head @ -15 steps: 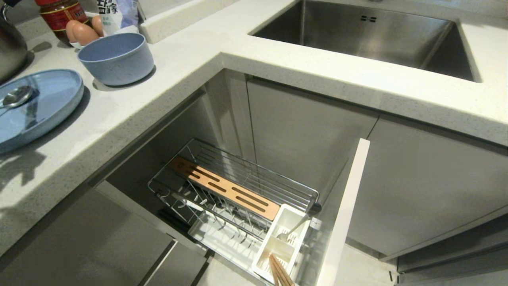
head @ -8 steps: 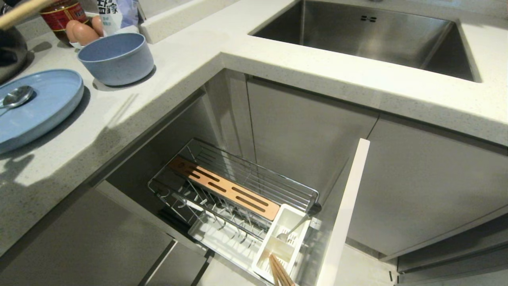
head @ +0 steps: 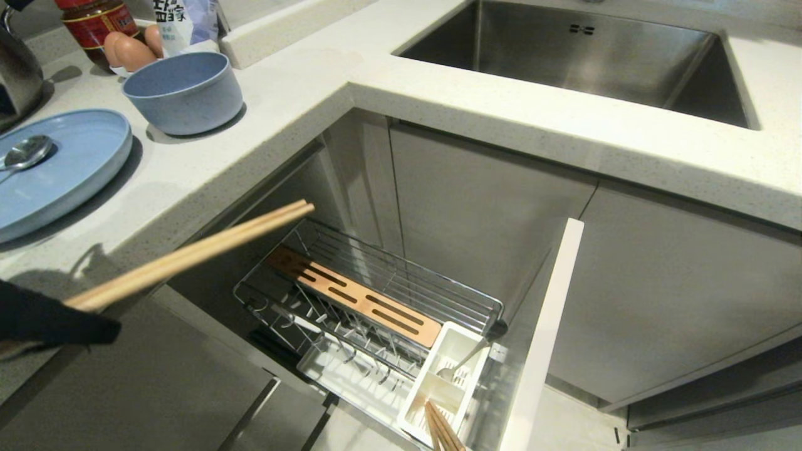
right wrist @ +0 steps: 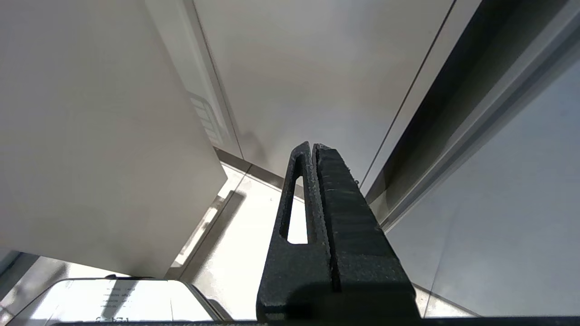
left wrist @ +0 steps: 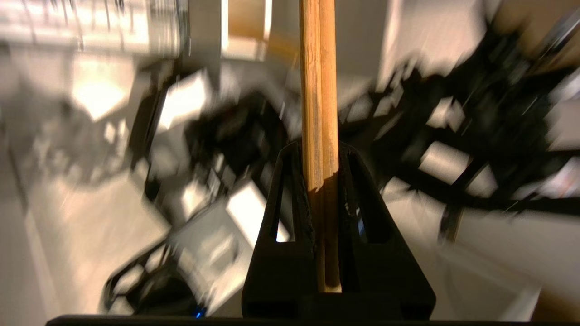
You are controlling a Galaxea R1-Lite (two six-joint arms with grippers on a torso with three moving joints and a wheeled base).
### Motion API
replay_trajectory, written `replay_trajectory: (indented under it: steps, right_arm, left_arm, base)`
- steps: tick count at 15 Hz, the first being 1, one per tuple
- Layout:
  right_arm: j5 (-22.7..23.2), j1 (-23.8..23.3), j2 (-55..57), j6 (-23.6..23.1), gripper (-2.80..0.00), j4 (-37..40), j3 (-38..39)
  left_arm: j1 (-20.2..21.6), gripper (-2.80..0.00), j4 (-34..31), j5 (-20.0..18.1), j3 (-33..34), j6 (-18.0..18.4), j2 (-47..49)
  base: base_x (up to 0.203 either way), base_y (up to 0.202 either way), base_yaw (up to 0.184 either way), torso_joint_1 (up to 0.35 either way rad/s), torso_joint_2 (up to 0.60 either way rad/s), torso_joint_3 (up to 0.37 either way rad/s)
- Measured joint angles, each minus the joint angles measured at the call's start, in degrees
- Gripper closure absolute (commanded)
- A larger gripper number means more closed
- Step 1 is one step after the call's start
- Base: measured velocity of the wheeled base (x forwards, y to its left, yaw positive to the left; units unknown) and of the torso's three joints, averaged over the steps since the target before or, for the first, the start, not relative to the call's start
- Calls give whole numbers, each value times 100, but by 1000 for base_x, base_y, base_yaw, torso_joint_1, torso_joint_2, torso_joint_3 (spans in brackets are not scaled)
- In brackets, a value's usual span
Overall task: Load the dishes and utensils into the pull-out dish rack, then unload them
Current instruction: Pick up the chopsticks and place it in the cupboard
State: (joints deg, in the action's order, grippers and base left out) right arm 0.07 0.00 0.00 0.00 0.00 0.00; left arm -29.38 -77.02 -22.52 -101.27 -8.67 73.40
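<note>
1. Left claw clamped on a pair of light-wood chopsticks, both sticks pinched side by side between its black fingers
2. In the head view only a dark bit of that claw shows at the left edge, over the tabletop's front edge; the chopsticks slant up and right from it, tips over the far-left corner of the pull-out dish rack
3. Rack pulled out under the tabletop: chrome wire basket, slotted wooden strip along it, white drip tray below, white utensil caddy at the near end by the pale cabinet front
4. Caddy holds a second pair of chopsticks in the near compartment and a silver utensil leaning in the far one
5. Light-blue plate on the tabletop at left with a silver spoon lying on it; light-blue bowl just behind the plate, upright, apart from it
6. Behind the bowl: eggs, red-labelled jar, white packet; steel pot at the far left edge
7. Steel sink set in the tabletop at top right
8. Right claw with its fingers pressed together, holding nothing, beside the grey cabinet panels
</note>
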Motion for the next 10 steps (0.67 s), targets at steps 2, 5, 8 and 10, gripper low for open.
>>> replay_trajectory:
  steps: [2,5,8,10]
  right_arm:
    - [0,0,0,0,0,0,0]
    - [0,0,0,0,0,0,0]
    - [0,0,0,0,0,0,0]
    - [0,0,0,0,0,0,0]
  left_arm:
    - [-62,0,-502,0,119,535,277]
    - [-271,0,-778,42,327,740,726]
    - [-582,0,-832,153,548,701,1208]
    - [-871,0,-686,376,688,440,1544]
  base:
    - [0,0,0,0,0,0]
    - [0,0,0,0,0,0]
    - [0,0,0,0,0,0]
    - [0,0,0,0,0,0]
